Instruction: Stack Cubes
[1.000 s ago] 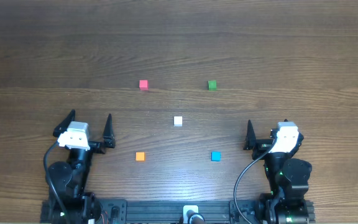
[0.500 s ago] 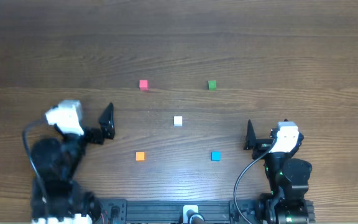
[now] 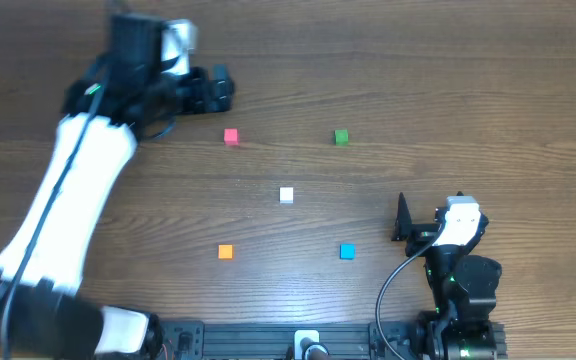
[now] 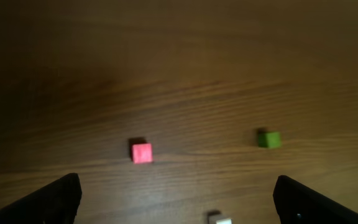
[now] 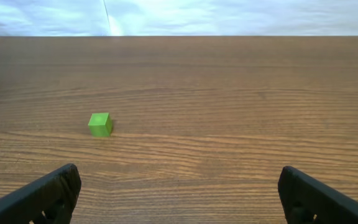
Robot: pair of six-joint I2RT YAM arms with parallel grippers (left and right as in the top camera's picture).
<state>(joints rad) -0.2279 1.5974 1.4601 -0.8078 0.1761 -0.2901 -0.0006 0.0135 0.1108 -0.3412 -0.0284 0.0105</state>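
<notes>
Cubes, five small ones in five colours, sit singly and well apart on a dark wooden table (image 3: pixel 488 70), laid out like the five spots on a die. In the far row the pink cube (image 3: pixel 231 136) is on the left and the green cube (image 3: pixel 341 137) is on the right. The white cube (image 3: pixel 286 195) sits in the middle of the group. In the near row, closest to the arm bases, the orange cube (image 3: pixel 226 252) is on the left and the blue cube (image 3: pixel 347 251) is on the right. The left arm (image 3: pixel 78 190), with its long white link, stretches from its base at the near left corner far up across the table. The left gripper (image 3: pixel 222 88) hangs lifted above the wood with its two dark fingers spread wide and nothing between them. Its wrist camera looks down on the pink cube and the green cube lying ahead of the fingers, with the top of the white cube just at the frame edge – none of them touched. The right arm (image 3: pixel 458 275) is folded low over its base at the near right. The right gripper (image 5: pixel 179 180) is also spread wide and empty, to the right of the blue cube and clear of it, and its wrist camera shows the green cube on bare wood well ahead of the fingers
</notes>
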